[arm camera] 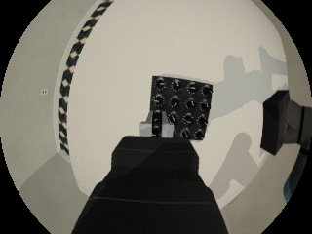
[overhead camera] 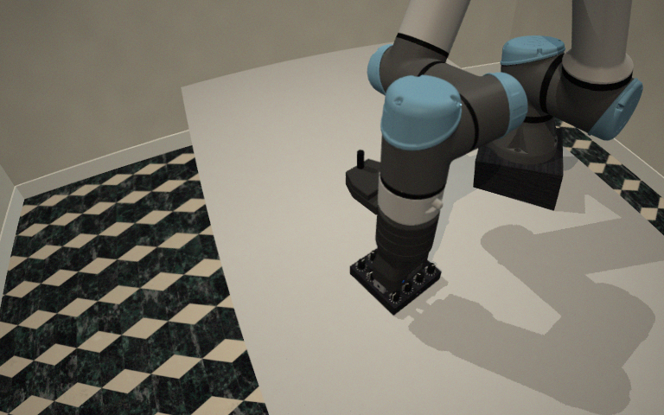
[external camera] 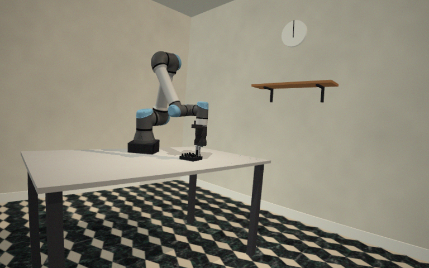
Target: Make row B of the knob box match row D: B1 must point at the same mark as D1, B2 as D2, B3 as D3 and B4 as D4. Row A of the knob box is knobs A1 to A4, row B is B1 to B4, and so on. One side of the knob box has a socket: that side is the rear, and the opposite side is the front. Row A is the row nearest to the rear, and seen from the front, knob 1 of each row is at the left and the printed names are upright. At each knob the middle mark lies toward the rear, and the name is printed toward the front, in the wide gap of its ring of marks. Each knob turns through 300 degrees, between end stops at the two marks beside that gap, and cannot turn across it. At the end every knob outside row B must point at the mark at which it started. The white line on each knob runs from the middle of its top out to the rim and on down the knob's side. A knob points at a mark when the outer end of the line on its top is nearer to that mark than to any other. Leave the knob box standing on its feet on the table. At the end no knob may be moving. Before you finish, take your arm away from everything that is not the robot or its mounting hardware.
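Observation:
The knob box point(overhead camera: 400, 290) is a small black square box with a grid of black knobs. It stands on its feet on the white table, also in the exterior view point(external camera: 190, 156) and the wrist view point(arm camera: 182, 107). My gripper point(overhead camera: 390, 279) points straight down onto the box and hides several knobs. In the wrist view its fingers are closed around one knob near the box's edge. I cannot tell which knob that is. The box's side facing the lower left is plain black. The knob lines are too small to read.
The arm's black base block point(overhead camera: 519, 178) stands on the table behind and to the right of the box. The table's left edge point(overhead camera: 215, 273) runs well left of the box, with checkered floor beyond it.

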Controlling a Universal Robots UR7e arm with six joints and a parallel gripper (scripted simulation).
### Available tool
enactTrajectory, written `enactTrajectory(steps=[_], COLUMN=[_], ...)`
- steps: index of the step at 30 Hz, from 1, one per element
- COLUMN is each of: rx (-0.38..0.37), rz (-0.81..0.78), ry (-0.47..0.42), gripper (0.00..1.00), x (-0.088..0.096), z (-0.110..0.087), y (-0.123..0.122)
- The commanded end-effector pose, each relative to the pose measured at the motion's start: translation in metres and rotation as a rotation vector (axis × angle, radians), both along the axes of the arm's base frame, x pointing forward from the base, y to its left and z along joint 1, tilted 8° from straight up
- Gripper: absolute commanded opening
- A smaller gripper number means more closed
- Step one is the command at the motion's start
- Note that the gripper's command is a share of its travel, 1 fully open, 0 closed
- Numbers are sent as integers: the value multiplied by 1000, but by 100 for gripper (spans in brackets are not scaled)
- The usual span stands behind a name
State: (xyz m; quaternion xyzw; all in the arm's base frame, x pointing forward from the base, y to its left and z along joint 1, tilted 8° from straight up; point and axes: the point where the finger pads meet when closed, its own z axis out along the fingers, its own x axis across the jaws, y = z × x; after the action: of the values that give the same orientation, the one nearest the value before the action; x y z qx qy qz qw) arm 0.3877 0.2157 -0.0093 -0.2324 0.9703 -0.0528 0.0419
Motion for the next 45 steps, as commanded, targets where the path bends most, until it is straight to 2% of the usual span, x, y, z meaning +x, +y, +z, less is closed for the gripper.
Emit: enactTrajectory(steps=[1, 11, 12, 34, 45], rx=[0, 0, 0, 0, 0], rz=[1, 1, 1, 1, 1], ry=[-1, -1, -1, -1, -1], gripper=[30, 30, 46, 46, 46], x=[0, 0, 0, 0, -2], z=[0, 0, 0, 1, 19], y=[0, 0, 0, 0, 2])
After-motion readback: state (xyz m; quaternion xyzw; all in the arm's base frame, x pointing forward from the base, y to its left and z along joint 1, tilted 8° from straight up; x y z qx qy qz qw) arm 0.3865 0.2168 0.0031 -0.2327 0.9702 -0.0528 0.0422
